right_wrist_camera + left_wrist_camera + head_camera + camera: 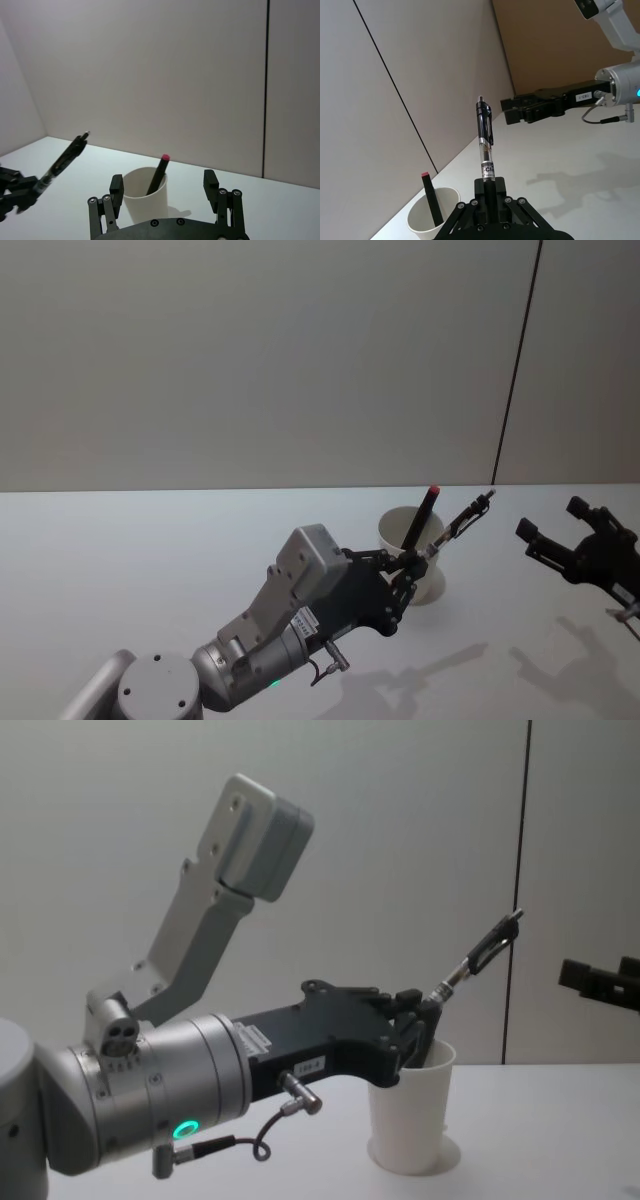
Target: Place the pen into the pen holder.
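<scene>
Pen holder (433, 585) on table (150, 570), marker (422, 515) inside, pen (462, 518) above right rim

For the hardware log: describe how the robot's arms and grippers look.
The left gripper and right gripper are black with hinged fingers, white labels and thin grey cables, on silver-grey cylindrical arms. A green light ring marks the left wrist, a blue light the right.

- The pen (485, 137): a white band just above the fingertips of the left gripper (489, 185), print starting "Cl", the rest unreadable.
- On the right gripper (506, 111): a small white label behind its fingers, unreadable.
</scene>
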